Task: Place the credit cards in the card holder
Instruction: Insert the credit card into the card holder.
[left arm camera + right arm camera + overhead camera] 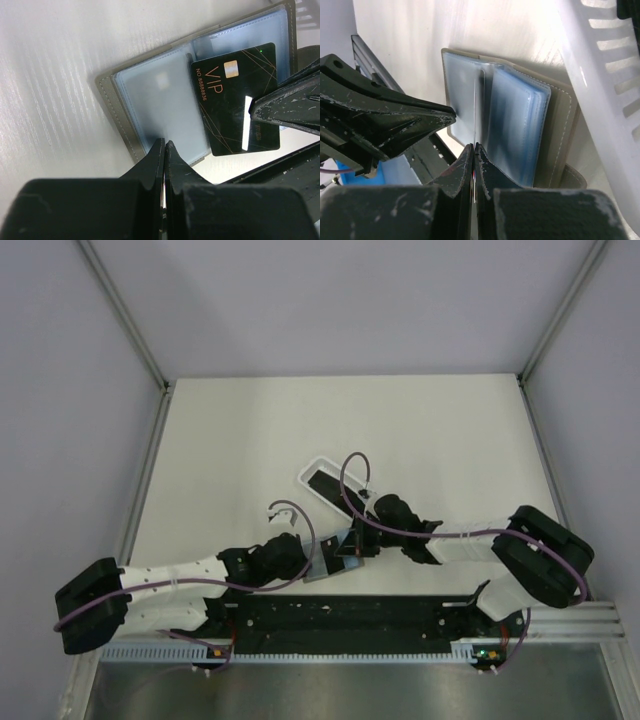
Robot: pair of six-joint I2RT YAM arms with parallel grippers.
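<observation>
The grey card holder [150, 100] lies open on the white table, its pale blue sleeves facing up. It also shows in the right wrist view [520, 125] and, mostly hidden by the arms, in the top view [322, 569]. My right gripper [474, 146] is shut on a black credit card [235, 100] marked VIP. The card stands edge-on [475, 112] at the holder's middle sleeves. My left gripper [165, 143] is shut, and its tips rest on the holder's near page. More black cards [335, 488] lie in the white tray.
The white translucent tray [318, 472] stands just behind the holder, and its slotted wall [605, 90] lies close to the holder's right side. A black base rail [350, 615] runs along the near edge. Both grippers [305, 558] [352, 543] crowd the holder.
</observation>
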